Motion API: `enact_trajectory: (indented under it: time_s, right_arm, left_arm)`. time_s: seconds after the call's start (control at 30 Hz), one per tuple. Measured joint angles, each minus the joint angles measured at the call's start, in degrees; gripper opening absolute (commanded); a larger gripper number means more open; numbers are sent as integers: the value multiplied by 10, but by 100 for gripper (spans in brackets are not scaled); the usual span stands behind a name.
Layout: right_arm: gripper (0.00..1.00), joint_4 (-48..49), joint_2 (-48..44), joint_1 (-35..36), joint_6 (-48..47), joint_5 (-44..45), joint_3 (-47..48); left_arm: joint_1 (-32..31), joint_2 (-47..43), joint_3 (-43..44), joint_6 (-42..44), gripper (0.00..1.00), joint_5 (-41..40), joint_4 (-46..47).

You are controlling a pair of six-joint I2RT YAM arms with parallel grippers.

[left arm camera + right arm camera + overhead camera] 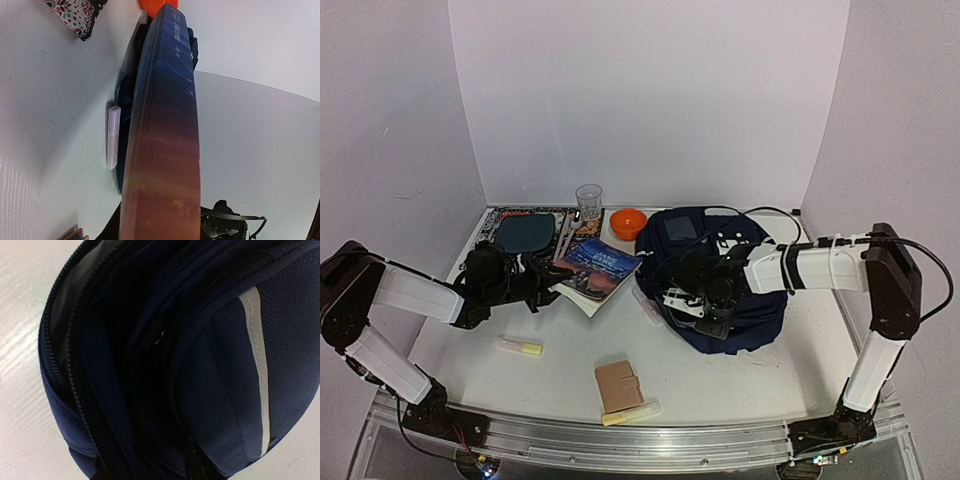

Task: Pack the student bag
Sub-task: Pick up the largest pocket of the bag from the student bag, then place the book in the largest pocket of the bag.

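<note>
Step in hand: loading the book into the student bag. The student bag (760, 312) lies on the table (560, 370) right of centre. The right wrist view shows its zip (59, 345) undone, with a dark gap between the fabric layers. The opening appears to be on the bag's left side. The left gripper (546, 272) is grasping the book (602, 266) by its left edge. In the left wrist view the book runs straight out from the wrist, edge-on and clear of the table, with the dark fingertips showing on either side of it at the bottom edge. The right gripper (696, 298) sits at the bag's left rim, against the opening. Whether its jaws are clenched on the fabric or released cannot be told, as its own camera shows only bag. A pale marker (645, 300) lies on the table between book and bag, just beside the bag. Also unpacked are a highlighter (520, 347) and a wallet (618, 385) toward the near edge, and a bowl (628, 222) behind the book. Judgement: the task is at an early stage, with nothing seen inside the bag. The next move calls for the right arm to raise the upper flap and hold the mouth wide. The left arm should then carry the book rightward, narrow edge leading, over the marker and into the gap. The book's corner could snag on the zip.
</note>
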Motion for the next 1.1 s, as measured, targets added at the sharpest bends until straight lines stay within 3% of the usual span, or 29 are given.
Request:
enact_trajectory:
  time_s: [0.07, 0.3, 0.53, 0.8, 1.1]
  right_arm:
    - [0, -4, 0, 8, -2, 21, 0]
    - [0, 0, -13, 50, 0, 182, 13]
    - [0, 12, -34, 58, 7, 316, 125]
    - [0, 4, -22, 53, 41, 411, 228]
    - [0, 0, 60, 60, 65, 467, 324]
  left_arm:
    - [0, 0, 0, 0, 0, 0, 0]
    - [0, -11, 0, -1, 0, 12, -13]
    - [-9, -17, 21, -5, 0, 41, -43]
    - [-34, -49, 39, -19, 0, 74, -51]
    - [-38, -77, 48, -48, 0, 107, -77]
